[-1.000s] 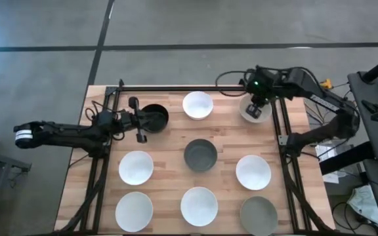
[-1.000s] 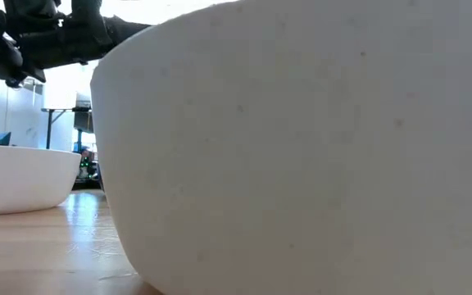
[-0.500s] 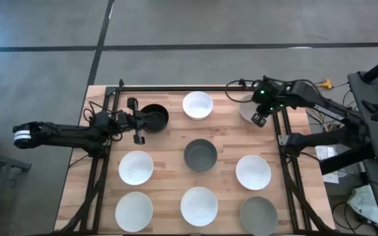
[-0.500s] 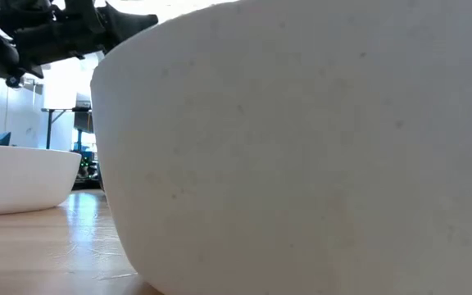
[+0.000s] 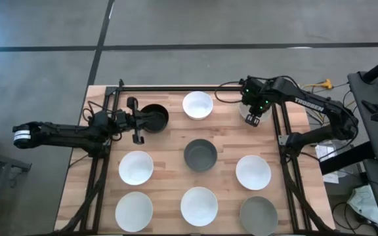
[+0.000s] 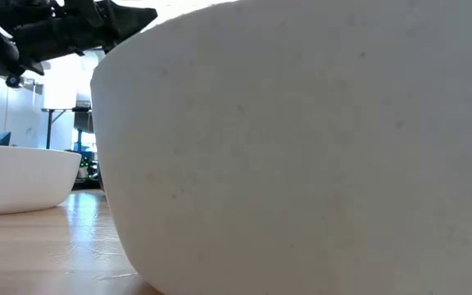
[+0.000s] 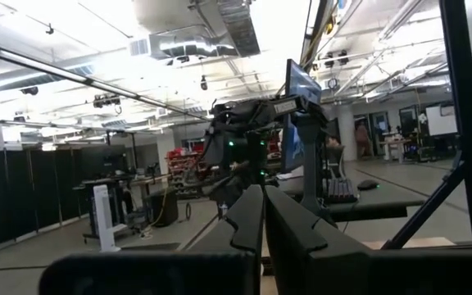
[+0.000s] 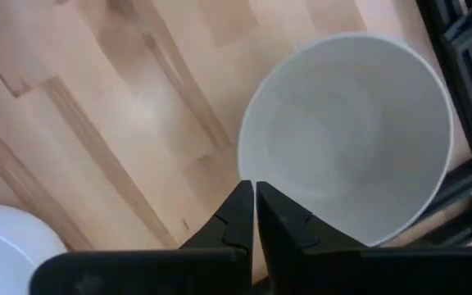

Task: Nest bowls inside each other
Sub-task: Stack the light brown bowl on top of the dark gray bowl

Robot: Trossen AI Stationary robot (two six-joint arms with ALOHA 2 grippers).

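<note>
Several bowls stand on their bases in rows on the wooden table (image 5: 169,141). The far row has a black bowl (image 5: 155,117), a white bowl (image 5: 197,105) and a pale bowl (image 8: 351,131) at the far right. My right gripper (image 8: 255,190) is shut and points down, its tips above that pale bowl's rim; the high view shows it over the bowl (image 5: 243,113). My left gripper (image 7: 262,205) is shut and tilted upward high above the black bowl.
A grey bowl (image 5: 200,155) sits mid-table between two white bowls (image 5: 136,167) (image 5: 253,172). The near row holds a pale bowl (image 5: 134,211), a white one (image 5: 199,206) and a grey one (image 5: 258,216). Black frame rails (image 5: 282,124) line both sides. A white bowl (image 6: 301,147) fills the low view.
My right gripper has come down toward the far-right pale bowl and tipped to point more steeply down, shifting a little toward the table's left. It has stayed shut. No bowl has moved.
</note>
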